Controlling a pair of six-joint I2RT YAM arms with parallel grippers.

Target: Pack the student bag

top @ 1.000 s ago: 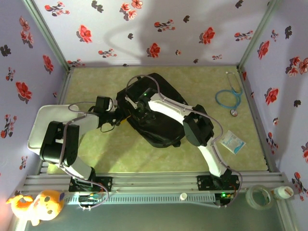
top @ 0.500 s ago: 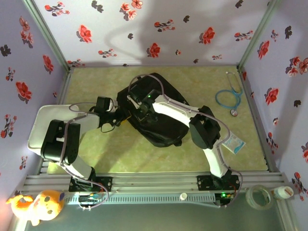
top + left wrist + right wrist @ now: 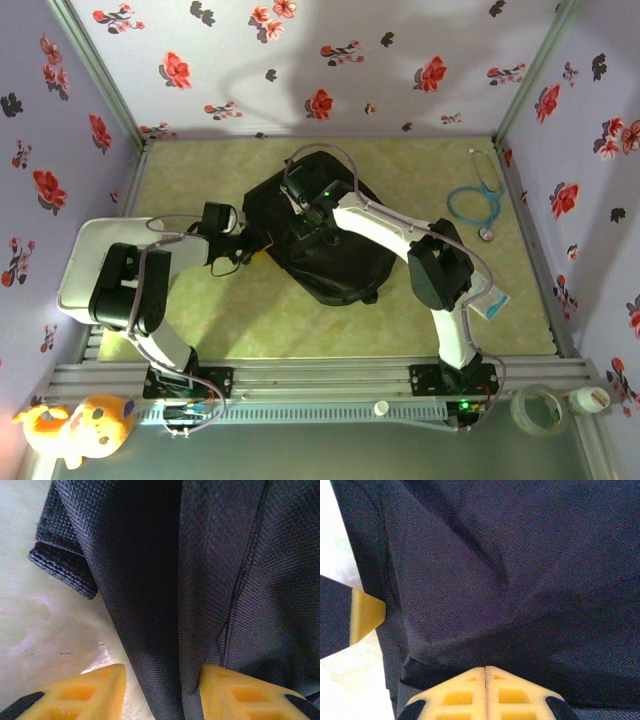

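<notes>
Green tabletop (image 3: 200,170) holds the bag (image 3: 340,275) mid-frame. The left gripper (image 3: 162,675) straddles a fold, jaws apart, and the right gripper (image 3: 485,669) is shut, empty, above the fabric. Opening the bag seems underway; next, part the cloth.

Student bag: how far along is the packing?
Done: nothing visibly packed. In hand: right claw is shut, empty, above the student bag; left claw has an edge fold between its fingers, grip unclear. Remaining: stethoscope and white packet lie on the table outside it.

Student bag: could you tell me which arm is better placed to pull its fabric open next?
Probably left: the right gripper is shut on nothing above the student bag, while the left gripper straddles an edge fold, open.
</notes>
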